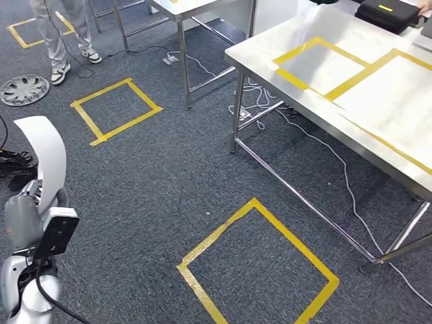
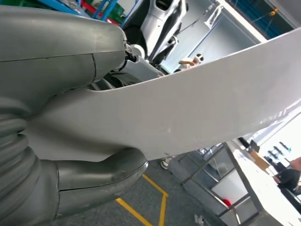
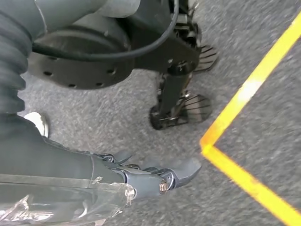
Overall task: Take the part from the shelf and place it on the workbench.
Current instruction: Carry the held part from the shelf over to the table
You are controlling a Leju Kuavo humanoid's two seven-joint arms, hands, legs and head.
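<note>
The part [image 1: 43, 152] is a white curved panel, and my left hand [image 1: 23, 219] grips its lower end at the lower left of the head view. In the left wrist view the part [image 2: 199, 108] runs long and flat across the picture, clamped between the thumb [image 2: 103, 176] and the rest of my left hand [image 2: 46, 66]. The workbench [image 1: 306, 101] is a steel table at the right, its top marked with yellow tape rectangles, well away from the part. My right hand [image 3: 142, 176] hangs over the carpet with fingers stretched out and nothing in them.
A yellow tape square [image 1: 257, 266] lies on the carpet before the workbench, another tape square [image 1: 116, 110] farther left. White cables [image 1: 352, 196] trail under the bench. A person's legs [image 1: 61, 34] and a wheel cover [image 1: 23, 89] are at far left. A black case [image 1: 387, 13] sits on the bench's far side.
</note>
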